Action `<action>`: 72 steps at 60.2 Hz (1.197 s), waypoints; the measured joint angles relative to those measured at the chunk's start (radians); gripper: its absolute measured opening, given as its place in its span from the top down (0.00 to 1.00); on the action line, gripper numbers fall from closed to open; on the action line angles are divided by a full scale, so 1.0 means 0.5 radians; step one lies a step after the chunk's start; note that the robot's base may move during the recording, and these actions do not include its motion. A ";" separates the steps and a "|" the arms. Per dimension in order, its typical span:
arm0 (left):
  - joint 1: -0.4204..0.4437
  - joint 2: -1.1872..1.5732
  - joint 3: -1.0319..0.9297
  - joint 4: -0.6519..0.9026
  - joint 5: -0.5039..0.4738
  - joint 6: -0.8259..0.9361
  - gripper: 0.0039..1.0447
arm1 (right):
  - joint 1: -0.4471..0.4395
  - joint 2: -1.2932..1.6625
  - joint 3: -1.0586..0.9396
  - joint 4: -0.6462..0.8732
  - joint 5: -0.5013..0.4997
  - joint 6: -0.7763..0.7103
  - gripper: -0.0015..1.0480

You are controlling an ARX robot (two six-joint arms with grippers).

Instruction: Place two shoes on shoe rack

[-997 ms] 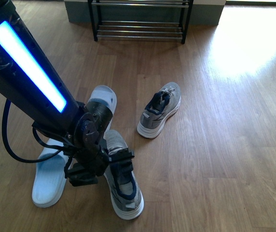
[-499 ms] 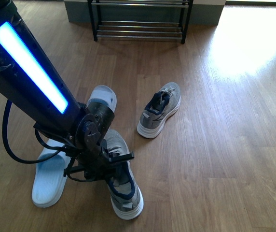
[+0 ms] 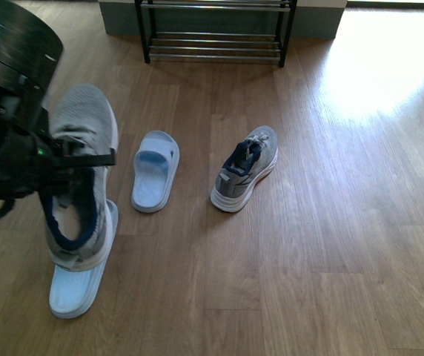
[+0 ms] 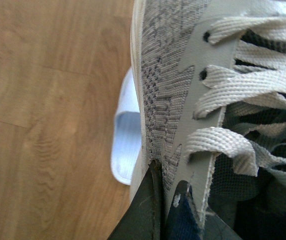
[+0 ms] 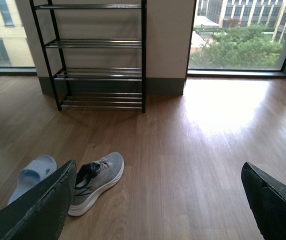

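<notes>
In front view the rack is cut off by the top edge w/ only lower bars shown, left arm is blurred & cropped at left, near slide is half hidden by held sneaker, itself cropped in left wrist view.

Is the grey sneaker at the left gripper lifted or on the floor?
Lifted: the grey sneaker hangs from the left gripper, looming larger than the other sneaker and overlapping a slide on the floor.

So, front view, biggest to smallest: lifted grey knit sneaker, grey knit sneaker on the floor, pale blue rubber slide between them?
Lifted sneaker, but nearest the camera.
Floor sneaker.
Slide, only somewhat smaller.
</notes>
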 joint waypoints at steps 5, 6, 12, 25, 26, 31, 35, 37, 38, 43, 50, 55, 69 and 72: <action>-0.015 -0.257 -0.175 -0.016 -0.163 0.048 0.99 | 0.000 0.000 0.000 0.000 0.000 0.000 0.09; -0.018 -0.297 -0.201 -0.020 -0.196 0.055 0.99 | 0.000 0.000 -0.001 0.000 0.000 0.000 0.09; -0.044 -0.659 -0.420 -0.114 -0.467 0.102 0.99 | 0.000 0.000 -0.001 0.000 0.000 0.000 0.09; -0.306 -1.640 -0.737 -0.846 -1.145 -0.073 0.99 | 0.000 0.000 0.000 0.000 0.000 0.000 0.09; -0.362 -1.739 -0.745 -0.965 -1.212 -0.132 0.99 | 0.000 0.000 0.000 0.000 0.000 0.000 0.09; -0.609 -2.029 -0.731 -1.537 -1.453 -0.505 0.99 | 0.000 0.000 0.000 0.000 0.000 0.000 0.09; -0.697 -2.108 -0.728 -1.863 -1.499 -0.794 0.99 | 0.000 0.000 0.000 0.000 0.000 0.000 0.09; -0.707 -2.119 -0.728 -1.965 -1.487 -0.912 0.99 | 0.000 0.000 -0.001 0.000 0.000 0.000 0.09; -0.708 -2.119 -0.728 -1.975 -1.483 -0.952 0.99 | 0.000 0.000 0.000 0.000 0.000 0.000 0.09; -0.711 -2.103 -0.729 -1.994 -1.478 -1.088 0.99 | 0.000 0.000 0.000 0.000 -0.001 0.000 0.09; -0.716 -2.100 -0.729 -1.997 -1.476 -1.154 0.99 | 0.000 -0.001 -0.001 0.000 0.001 0.000 0.09; -0.723 -2.104 -0.729 -1.997 -1.464 -1.170 0.99 | 0.000 -0.001 0.000 0.000 0.001 0.000 0.09; -0.722 -2.103 -0.729 -1.997 -1.470 -1.192 0.99 | 0.000 -0.001 0.000 0.000 0.000 0.000 0.09; -0.723 -2.103 -0.729 -1.997 -1.473 -1.192 0.99 | 0.000 -0.001 -0.001 0.000 0.000 0.000 0.09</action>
